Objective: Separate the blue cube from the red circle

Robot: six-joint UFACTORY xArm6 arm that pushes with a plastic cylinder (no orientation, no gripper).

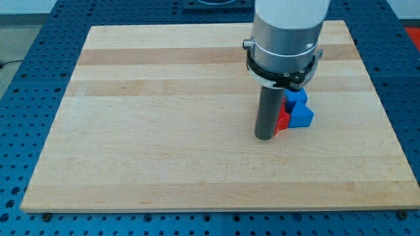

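Observation:
Two blue blocks [300, 110], a cube with a triangular one against its front, sit on the wooden board [164, 131] at the view's right of centre. A red block [282, 119] lies pressed against their left side, mostly hidden behind the rod, so its shape is unclear. My tip [265, 137] rests on the board just left of the red block, touching or nearly touching it. The arm's grey housing [285, 39] hangs above the blocks and hides what lies behind them.
The board lies on a blue perforated table [26, 85] that shows on all sides. The blocks sit roughly 100 px from the board's right edge [387, 124].

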